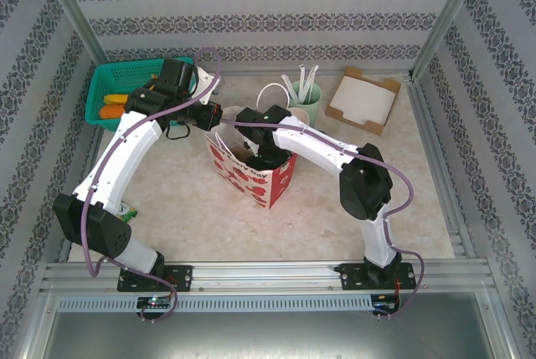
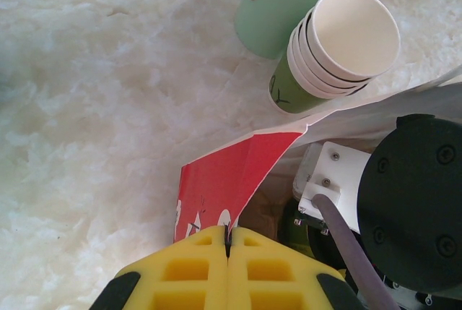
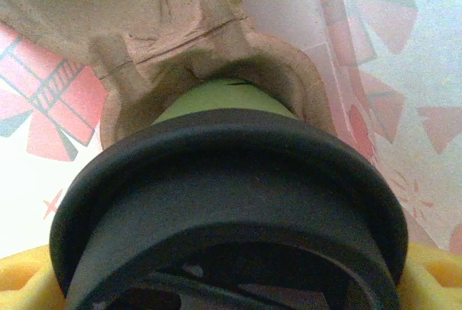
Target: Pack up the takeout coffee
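A red-and-white paper bag [image 1: 261,179] stands open at mid-table. My left gripper [image 2: 228,241] is shut on the bag's rim, with the red panel [image 2: 227,176] pinched between its yellow pads. My right gripper [image 1: 255,156] reaches down into the bag. The takeout coffee [image 3: 231,173], a pale green cup under a black lid, fills the gap between the yellow fingers [image 3: 22,285] of the right gripper [image 3: 231,281], which holds it. The cup's base sits in a brown pulp carrier [image 3: 180,42] inside the bag.
Just behind the bag are a stack of lidless paper cups [image 2: 346,42] and a mint-green cup [image 1: 306,95] with white straws. A green basket [image 1: 126,83] sits back left, a cardboard tray [image 1: 364,100] back right. Metal frame posts border the table.
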